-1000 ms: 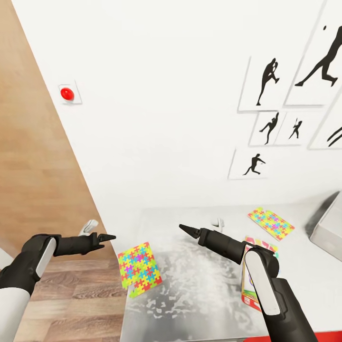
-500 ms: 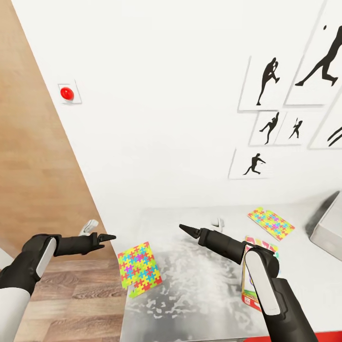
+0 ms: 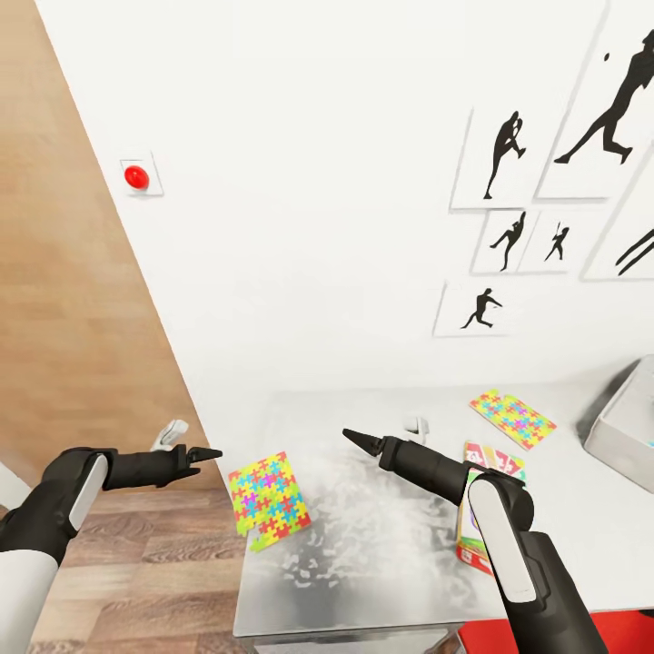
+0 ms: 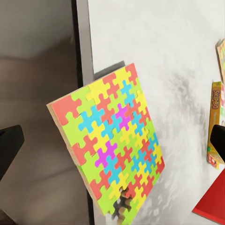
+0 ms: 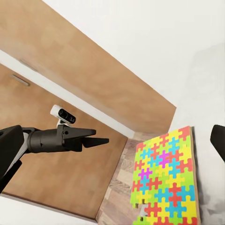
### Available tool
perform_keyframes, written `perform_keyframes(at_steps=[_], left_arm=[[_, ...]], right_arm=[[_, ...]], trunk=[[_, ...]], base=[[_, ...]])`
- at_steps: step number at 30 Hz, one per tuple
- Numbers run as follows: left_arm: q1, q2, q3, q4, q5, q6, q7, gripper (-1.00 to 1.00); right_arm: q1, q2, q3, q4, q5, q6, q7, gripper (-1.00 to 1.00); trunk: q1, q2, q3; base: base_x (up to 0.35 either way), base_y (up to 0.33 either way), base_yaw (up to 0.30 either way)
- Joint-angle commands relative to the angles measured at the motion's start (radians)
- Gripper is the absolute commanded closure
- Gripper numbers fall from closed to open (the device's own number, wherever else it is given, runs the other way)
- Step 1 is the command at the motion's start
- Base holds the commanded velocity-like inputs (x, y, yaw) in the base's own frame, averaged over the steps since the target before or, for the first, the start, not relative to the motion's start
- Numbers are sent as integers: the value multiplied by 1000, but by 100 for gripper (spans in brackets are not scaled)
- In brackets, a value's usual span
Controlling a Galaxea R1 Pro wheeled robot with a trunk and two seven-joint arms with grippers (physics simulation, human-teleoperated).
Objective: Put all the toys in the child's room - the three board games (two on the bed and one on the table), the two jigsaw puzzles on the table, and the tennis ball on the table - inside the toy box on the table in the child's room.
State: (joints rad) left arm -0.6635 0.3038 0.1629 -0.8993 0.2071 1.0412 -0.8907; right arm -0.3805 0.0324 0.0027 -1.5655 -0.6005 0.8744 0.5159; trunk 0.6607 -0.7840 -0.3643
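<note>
The right arm hid most of the board game (image 3: 481,509), and the toy box (image 3: 618,436) was cut off at the table's (image 3: 381,563) far right. Both the left gripper (image 3: 211,451) and right gripper (image 3: 352,437) were open and empty, with one jigsaw (image 3: 268,500) overhanging the table's left edge between them.

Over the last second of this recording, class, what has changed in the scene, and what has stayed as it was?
Only the view shifted: the head camera moved, showing more of the toy box and the table's front edge. Nothing was taken hold of or let go. The left end effector and right end effector hold the same pose, empty. Both jigsaw puzzles and the board game lie where they were.
</note>
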Motion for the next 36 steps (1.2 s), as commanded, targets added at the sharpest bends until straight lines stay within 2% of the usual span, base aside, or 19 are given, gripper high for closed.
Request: perform_keyframes(at_steps=[1,22,25,31,36], left_arm=[[-1,0,1,0,-3,3,-5,-100],[-1,1,3,0,-1,3,-6,-100],[-1,1,3,0,5,3,-7,-100],[-1,1,2,0,38,3,-6,-100],[-1,1,2,0,47,3,-6,-100]], right_arm=[[0,0,-1,-1,1,6,3,-100],[9,1,-1,-2,1,5,3,-100],[9,1,-1,-2,1,5,3,-100],[9,1,-2,-2,1,5,3,-100],[9,1,-1,-2,1,5,3,-100]], trunk=[[0,-1,-1],[0,-1,-1],[12,-22,-11],[35,-64,-29],[54,-99,-45]], base=[[-2,0,0],[0,0,0],[0,0,0],[0,0,0],[0,0,0]])
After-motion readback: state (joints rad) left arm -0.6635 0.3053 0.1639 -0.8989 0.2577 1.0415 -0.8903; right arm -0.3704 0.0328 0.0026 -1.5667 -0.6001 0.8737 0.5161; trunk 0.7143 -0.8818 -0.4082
